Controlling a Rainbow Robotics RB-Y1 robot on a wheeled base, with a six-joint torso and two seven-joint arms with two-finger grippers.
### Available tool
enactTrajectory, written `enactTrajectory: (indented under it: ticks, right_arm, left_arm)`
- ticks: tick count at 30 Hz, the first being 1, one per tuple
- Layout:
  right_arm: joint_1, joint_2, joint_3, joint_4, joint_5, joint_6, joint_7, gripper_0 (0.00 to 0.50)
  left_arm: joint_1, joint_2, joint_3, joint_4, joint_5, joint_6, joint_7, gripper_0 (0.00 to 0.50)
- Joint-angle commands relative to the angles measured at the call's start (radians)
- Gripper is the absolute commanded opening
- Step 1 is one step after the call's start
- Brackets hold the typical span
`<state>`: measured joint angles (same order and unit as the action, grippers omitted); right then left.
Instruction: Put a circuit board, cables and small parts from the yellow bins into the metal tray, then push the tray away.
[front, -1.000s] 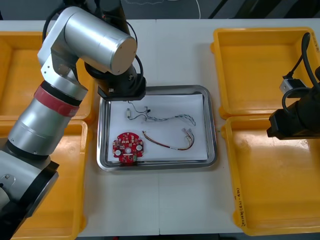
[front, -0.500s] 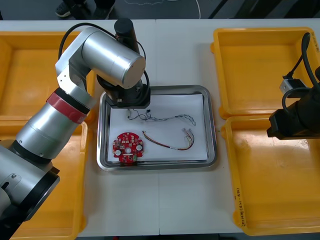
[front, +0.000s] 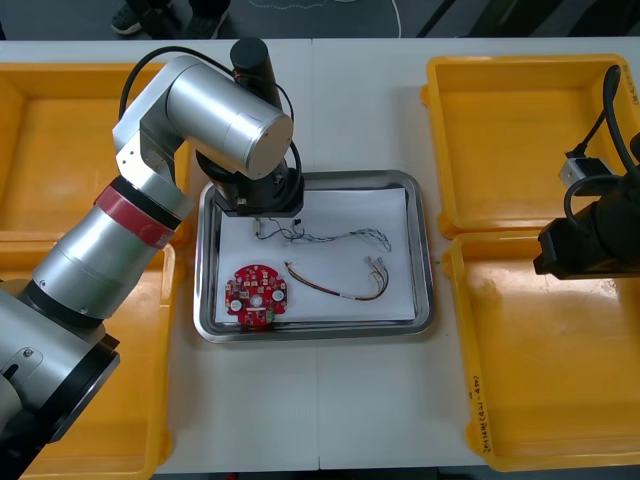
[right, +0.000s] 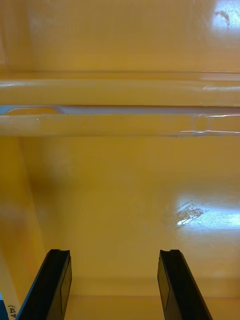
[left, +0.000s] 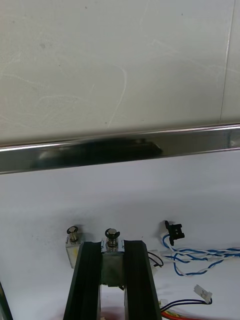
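Circuit board (front: 256, 295), red and yellow cable (front: 340, 287): both lie in the metal tray (left: 120, 150), back of our working fingers on the robot's side.
Left gripper (left: 113, 246): our fingers pinch a small metal part (left: 111, 234) between them, low over the tray's white floor. We judge this is the spot to set it down.
Second small metal part (left: 73, 239): lying on its side just outside one finger, close enough that spreading fingers could knock it.
Blue and white cable (left: 200, 255): lies off the other finger's outer side, apart from it.
Rim: a shiny band beyond the fingertips, with bare table (left: 120, 65) past it, leaving room for the push.
Right gripper (right: 114, 254): fingers wide and holding nothing, waiting over a yellow bin (right: 120, 180), well apart from the working fingers.
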<state>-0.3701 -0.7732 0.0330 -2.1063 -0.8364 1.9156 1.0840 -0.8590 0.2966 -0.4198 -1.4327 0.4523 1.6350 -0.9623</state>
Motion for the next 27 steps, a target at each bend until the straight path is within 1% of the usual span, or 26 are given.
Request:
enactTrajectory:
  ticks: [1,3,4,5,6,7,8,9,11,15,20,27]
  right_arm:
    - [0.005,0.000,-0.028,-0.027,0.005,0.004,-0.044,0.500]
    - [0.005,0.000,-0.028,-0.027,0.005,0.004,-0.044,0.500]
    - [0.005,0.000,-0.028,-0.027,0.005,0.004,-0.044,0.500]
    - [0.005,0.000,-0.028,-0.027,0.005,0.004,-0.044,0.500]
    - [0.005,0.000,-0.028,-0.027,0.005,0.004,-0.044,0.500]
    - [0.005,0.000,-0.028,-0.027,0.005,0.004,-0.044,0.500]
    - [0.005,0.000,-0.028,-0.027,0.005,0.004,-0.044,0.500]
    - [0.005,0.000,-0.028,-0.027,0.005,0.004,-0.044,0.500]
    - [0.005,0.000,-0.028,-0.027,0.005,0.004,-0.044,0.500]
    - [0.005,0.000,-0.028,-0.027,0.005,0.004,-0.044,0.500]
    - [0.005,0.000,-0.028,-0.027,0.005,0.004,-0.044,0.500]
    - [0.005,0.000,-0.028,-0.027,0.005,0.004,-0.044,0.500]
  left_arm:
    - [-0.008,-0.020,-0.019,-0.017,0.009,0.008,0.047,0.005]
    - [-0.005,-0.020,-0.019,-0.017,0.009,0.008,0.043,0.044]
    - [-0.002,-0.020,-0.019,-0.017,0.009,0.008,0.042,0.088]
    - [0.000,-0.019,-0.019,-0.017,0.011,0.008,0.040,0.194]
    - [0.001,-0.019,-0.019,-0.018,0.011,0.008,0.040,0.243]
    - [0.003,-0.020,-0.019,-0.021,0.011,0.009,0.039,0.330]
    - [0.006,-0.020,-0.019,-0.025,0.009,0.009,0.039,0.363]
    - [0.011,-0.019,-0.019,-0.029,0.008,0.009,0.039,0.441]
    - [0.018,-0.017,-0.019,-0.038,0.006,0.011,0.037,0.500]
    - [0.020,-0.010,-0.019,-0.049,0.005,0.020,0.037,0.500]
    - [0.018,0.019,-0.016,-0.087,0.016,0.051,0.037,0.500]
    - [0.018,0.081,0.042,-0.202,0.049,0.144,0.037,0.500]
